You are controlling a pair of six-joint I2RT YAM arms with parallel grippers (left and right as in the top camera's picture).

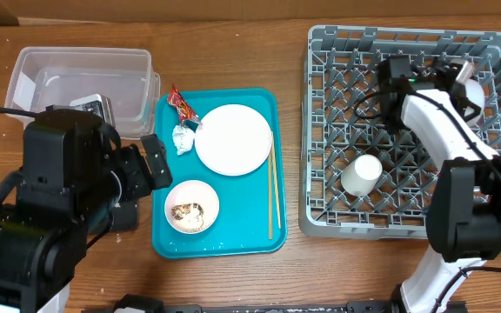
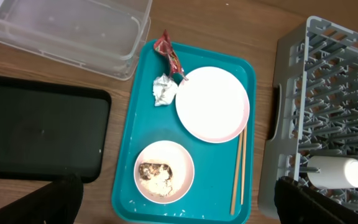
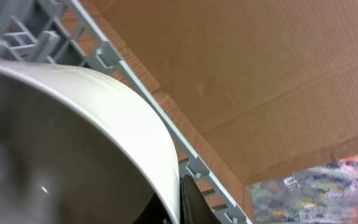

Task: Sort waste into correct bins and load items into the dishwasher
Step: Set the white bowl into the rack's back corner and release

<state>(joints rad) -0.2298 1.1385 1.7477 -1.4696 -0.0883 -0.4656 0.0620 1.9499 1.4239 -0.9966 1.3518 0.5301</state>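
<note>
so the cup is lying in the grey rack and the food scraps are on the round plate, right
No: the cup does lie in the grey rack, but the food scraps are in the small bowl, not on the round plate, which looks clean. The left wrist view shows this.

The white bowl (image 3: 61, 137), close against the right end effector (image 1: 466, 83), is blurred and cut off at the wrist view's left and bottom edges. Both dark fingertips show at its rim, one on each side of the wall. Beside the left end effector (image 2: 190, 211), the black tray (image 2: 36, 134) runs off-frame, and overhead the arm covers nearly all of it.
</note>
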